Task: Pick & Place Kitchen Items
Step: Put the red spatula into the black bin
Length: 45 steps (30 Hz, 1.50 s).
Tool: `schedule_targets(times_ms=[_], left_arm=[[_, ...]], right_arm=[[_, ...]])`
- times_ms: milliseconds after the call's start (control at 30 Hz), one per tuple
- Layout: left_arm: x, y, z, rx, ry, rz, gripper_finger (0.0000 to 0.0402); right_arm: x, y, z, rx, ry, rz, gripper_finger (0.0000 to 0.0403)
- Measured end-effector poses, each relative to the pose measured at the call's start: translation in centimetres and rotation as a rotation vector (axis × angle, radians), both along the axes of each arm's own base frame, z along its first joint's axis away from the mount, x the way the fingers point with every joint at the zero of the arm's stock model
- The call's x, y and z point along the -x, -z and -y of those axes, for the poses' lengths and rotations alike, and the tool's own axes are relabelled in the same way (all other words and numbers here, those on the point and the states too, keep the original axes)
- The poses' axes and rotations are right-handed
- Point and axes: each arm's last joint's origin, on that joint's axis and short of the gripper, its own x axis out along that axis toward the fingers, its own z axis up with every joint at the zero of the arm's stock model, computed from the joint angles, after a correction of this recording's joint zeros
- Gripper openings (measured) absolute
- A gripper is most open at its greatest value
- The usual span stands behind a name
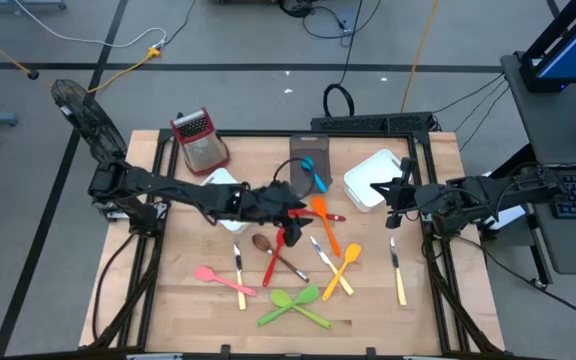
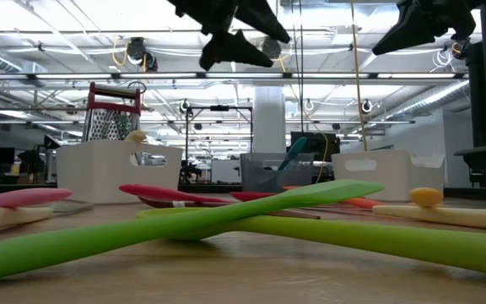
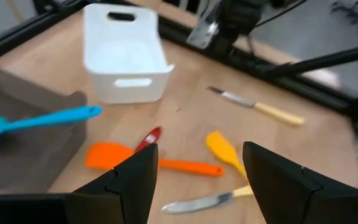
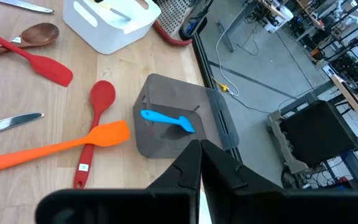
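Low view: green spatulas (image 2: 251, 221) cross on wooden table (image 2: 251, 283).

My arms (image 1: 183, 195) are dark, jointed tubes, left and right of frame. Black cables, I think, trail off them. My fingers (image 3: 135, 183) are matte black wedges.

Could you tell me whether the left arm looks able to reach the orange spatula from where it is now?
Probably yes. The left gripper hangs open just above the orange spatula, and nothing lies over the spatula's blade; only a red spoon crosses its handle.
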Motion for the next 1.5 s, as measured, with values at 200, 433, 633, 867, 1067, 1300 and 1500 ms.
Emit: schedule_targets(times_ms=[200, 433, 633, 867, 1067, 1300, 1500], left_arm=[[0.4, 0.6, 0.2, 0.052, -0.026, -0.060, 0.0239], [0.4, 0.7, 0.8, 0.159, 0.063, -0.074, 0.0239], [1.0, 1.3, 1.6, 0.262, 0.049, -0.162, 0.0239], [2.3, 2.4, 3.2, 0.301, -0.114, -0.285, 0.0239], [3.1, 2.6, 5.4, 0.329, -0.179, -0.292, 0.0239], [3.6, 2.5, 7.4, 0.342, -0.213, -0.261, 0.0239], [3.9, 2.5, 8.4, 0.343, -0.201, -0.260, 0.0239]], right_arm=[[0.0, 0.0, 0.0, 0.001, 0.000, 0.000, 0.0004], [0.0, 0.0, 0.0, 0.001, 0.000, 0.000, 0.0004], [0.0, 0.0, 0.0, 0.000, 0.000, 0.000, 0.0004], [0.0, 0.0, 0.0, 0.001, 0.000, 0.000, 0.0004], [0.0, 0.0, 0.0, 0.001, -0.001, -0.001, 0.0004], [0.0, 0.0, 0.0, 0.000, 0.000, 0.000, 0.0004], [0.0, 0.0, 0.0, 0.001, -0.001, -0.001, 0.0004]])
